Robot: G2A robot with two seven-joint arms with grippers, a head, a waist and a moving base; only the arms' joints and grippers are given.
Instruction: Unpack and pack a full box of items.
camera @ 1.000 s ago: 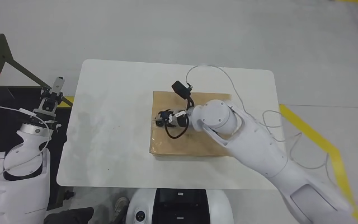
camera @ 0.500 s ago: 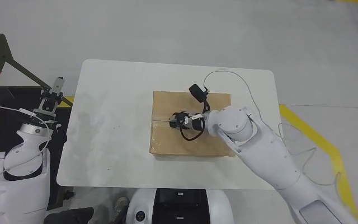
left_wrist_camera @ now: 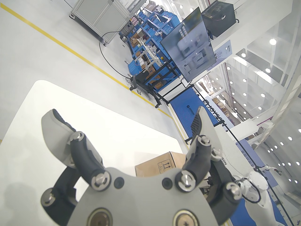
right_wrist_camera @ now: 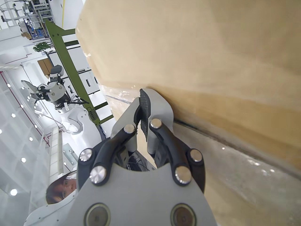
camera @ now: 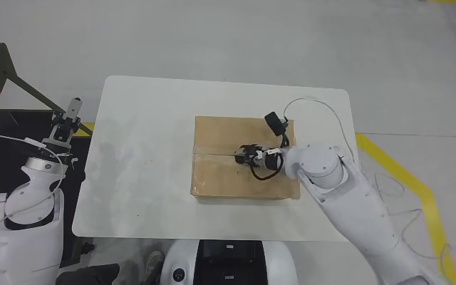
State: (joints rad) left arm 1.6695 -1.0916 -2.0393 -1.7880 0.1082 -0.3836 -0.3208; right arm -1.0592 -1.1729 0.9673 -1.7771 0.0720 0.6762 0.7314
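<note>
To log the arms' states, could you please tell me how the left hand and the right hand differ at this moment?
The left hand is open, fingers spread wide; the right hand is shut, pads together. The left hand hangs beyond the table's edge, away from the box; the right hand is over the box, tips at its taped seam. Both are the same two-fingered build, and neither holds anything.

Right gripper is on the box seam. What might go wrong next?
The shut right gripper has its tip at the taped seam of the brown cardboard box, yet nothing braces the box: the open left gripper sits beyond the white table's edge, so the box may slide. The tip may dent the flap rather than part the seam. The white cable by the wrist could snag.
</note>
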